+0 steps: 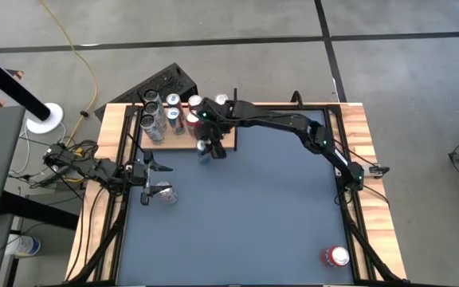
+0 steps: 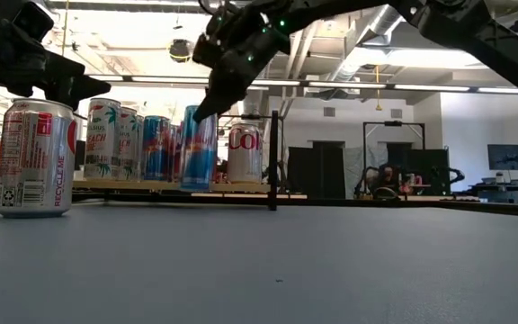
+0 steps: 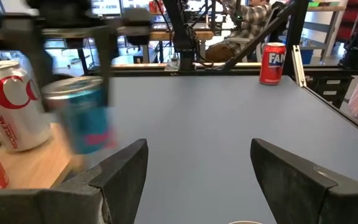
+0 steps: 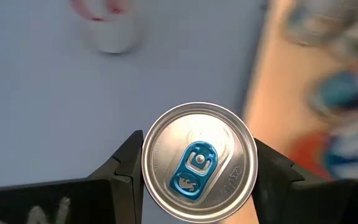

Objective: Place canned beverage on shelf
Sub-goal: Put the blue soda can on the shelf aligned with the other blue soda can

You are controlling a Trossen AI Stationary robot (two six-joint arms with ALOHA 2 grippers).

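A blue canned beverage (image 2: 198, 148) hangs at the near edge of the wooden shelf (image 1: 180, 140), with my right gripper (image 4: 199, 171) shut on it from above. Several other cans (image 1: 166, 115) stand on the shelf board. In the right wrist view I look down on the held can's silver top and blue tab (image 4: 197, 165). At the table's left my left gripper (image 3: 197, 180) points level and is open, with nothing between its fingers. A white and red can (image 2: 32, 157) stands upright on the table just under it. My right gripper pinches the blue can's wall just under its top rim (image 4: 146, 168), one finger on each of two opposite sides. The fingers (image 2: 212, 101) slant down from above and from the table's right. The can hangs nearly upright, slightly tilted. I cannot tell whether its bottom (image 2: 196, 185) touches the board.
A red can (image 1: 335, 256) stands near the table's right front corner. A thin black shelf post (image 2: 273, 162) rises at the board's right end. The blue tabletop (image 1: 253, 215) stretches between the shelf and the red can. A person sits beyond the table (image 3: 253, 18).
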